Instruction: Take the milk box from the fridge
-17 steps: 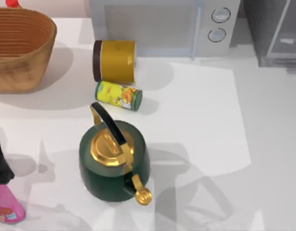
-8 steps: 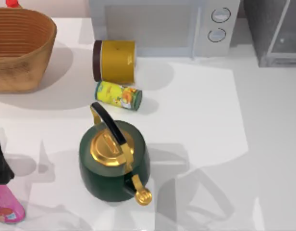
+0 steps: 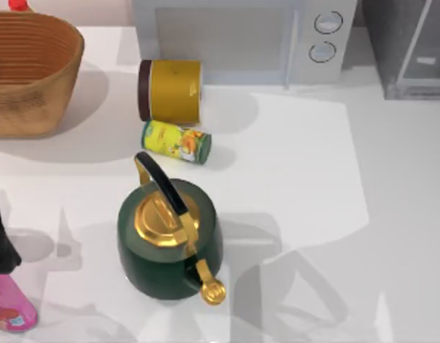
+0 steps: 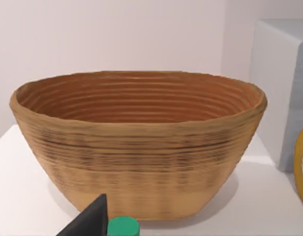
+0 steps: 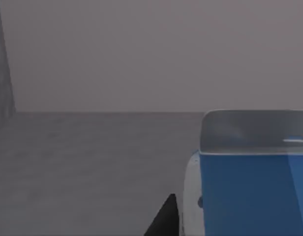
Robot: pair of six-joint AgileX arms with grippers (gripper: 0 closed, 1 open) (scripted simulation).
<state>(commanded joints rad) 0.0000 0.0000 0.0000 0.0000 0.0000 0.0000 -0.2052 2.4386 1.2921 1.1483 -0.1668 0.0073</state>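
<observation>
From my right wrist camera the milk box [image 5: 250,191] sits close ahead on the grey floor inside the fridge [image 3: 409,46], at the counter's far right corner. So it is not out yet: gripping and withdrawing remain, I judge. I cannot tell how either arm's jaws stand. My left arm idles facing the basket [image 4: 136,147].

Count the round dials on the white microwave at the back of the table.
2. Both sit on the microwave panel's right end in the top view: the upper dial toward the back, the lower dial just in front of it. Others may lie beyond the picture's edge.
</observation>
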